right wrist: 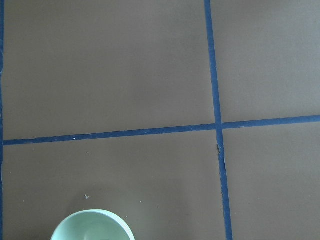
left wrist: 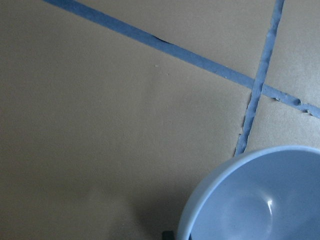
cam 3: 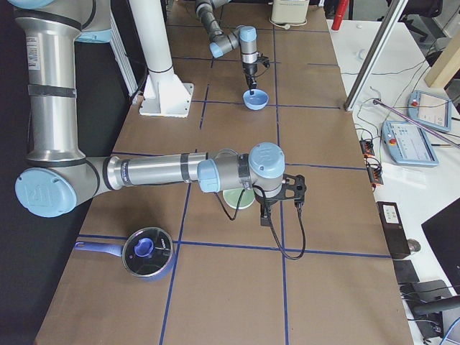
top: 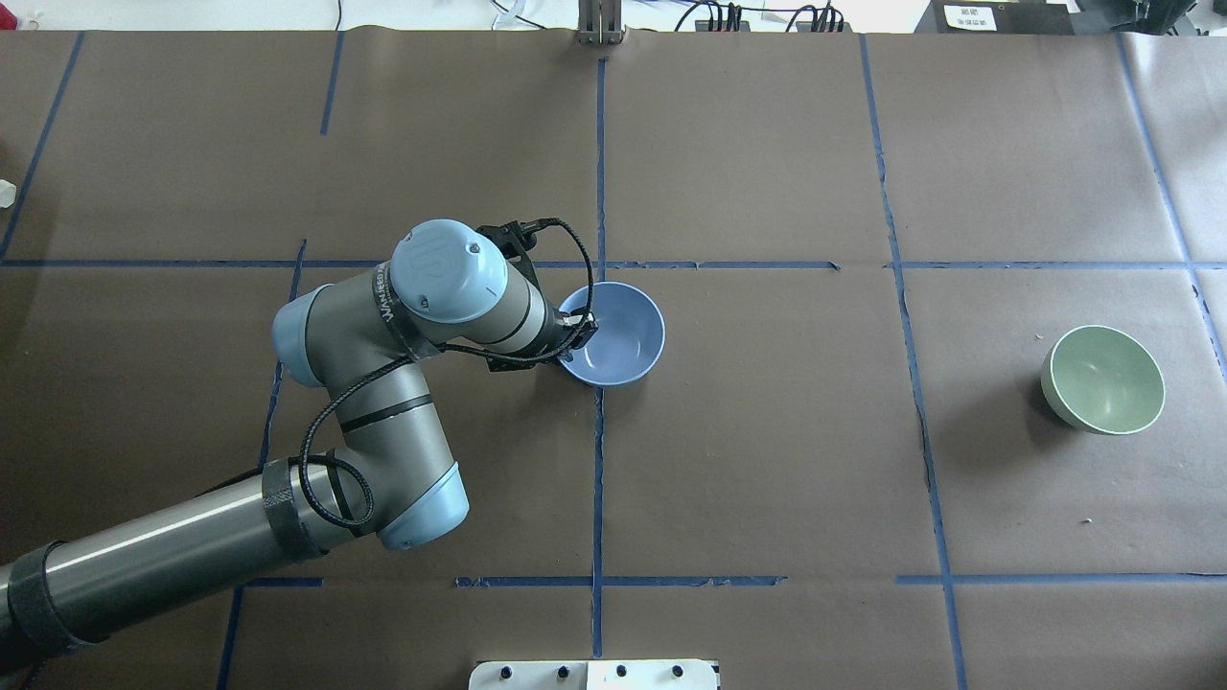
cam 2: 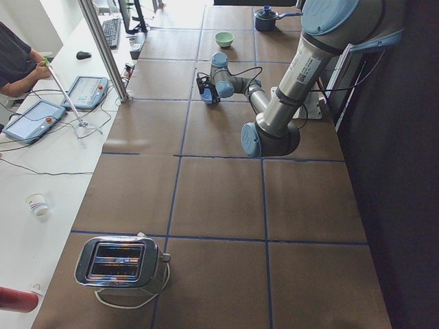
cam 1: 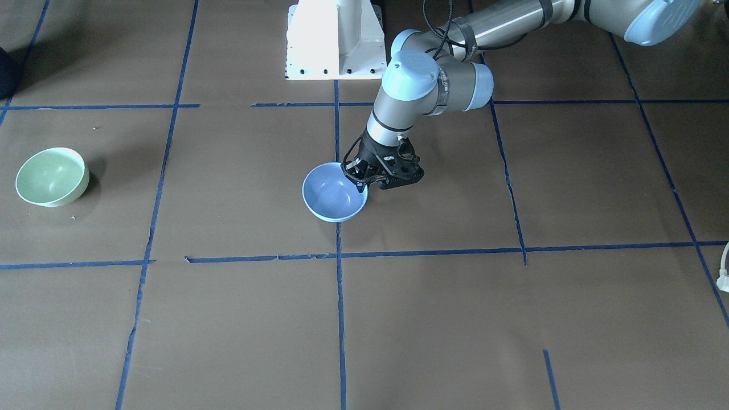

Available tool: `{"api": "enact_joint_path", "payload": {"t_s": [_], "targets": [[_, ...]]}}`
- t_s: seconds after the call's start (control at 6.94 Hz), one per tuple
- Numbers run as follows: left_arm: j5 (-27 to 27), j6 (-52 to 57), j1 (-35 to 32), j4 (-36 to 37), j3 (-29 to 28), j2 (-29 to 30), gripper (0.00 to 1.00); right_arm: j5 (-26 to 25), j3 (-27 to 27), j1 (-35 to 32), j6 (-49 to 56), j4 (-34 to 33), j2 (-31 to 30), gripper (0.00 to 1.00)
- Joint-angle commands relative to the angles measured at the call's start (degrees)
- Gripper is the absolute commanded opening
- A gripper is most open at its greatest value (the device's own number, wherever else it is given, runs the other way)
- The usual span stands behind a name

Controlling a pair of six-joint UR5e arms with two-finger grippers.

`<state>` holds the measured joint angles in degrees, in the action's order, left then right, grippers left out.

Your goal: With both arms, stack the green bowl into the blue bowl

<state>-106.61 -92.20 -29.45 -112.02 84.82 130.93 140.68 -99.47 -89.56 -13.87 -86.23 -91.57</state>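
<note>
Gripping the glossy round blue bowl (cam 1: 332, 199) are the left fingers (cam 1: 357, 173).

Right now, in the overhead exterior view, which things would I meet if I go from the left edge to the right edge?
left arm → blue bowl → green bowl

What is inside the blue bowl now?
Nothing: the blue bowl is empty, with only its smooth inner surface showing. The jaws of the left gripper sit at its rim and cover a small patch there.
</note>
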Motion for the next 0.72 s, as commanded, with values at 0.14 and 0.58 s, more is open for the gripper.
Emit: {"api": "enact_joint_path", "payload": {"t_s": [0.14, 0.58], "targets": [[-6.9, 0.2, -4.5, 0.3, 5.4, -3.8, 1.0, -0.3, -0.5, 3.8, -4.6, 3.0, -0.2, 1.0], [-15.6, 9.0, -13.0, 18.2, 20.5, -6.8, 1.0, -4.2, -0.1, 14.4, -24.0, 23.3, -5.0, 1.0]]}}
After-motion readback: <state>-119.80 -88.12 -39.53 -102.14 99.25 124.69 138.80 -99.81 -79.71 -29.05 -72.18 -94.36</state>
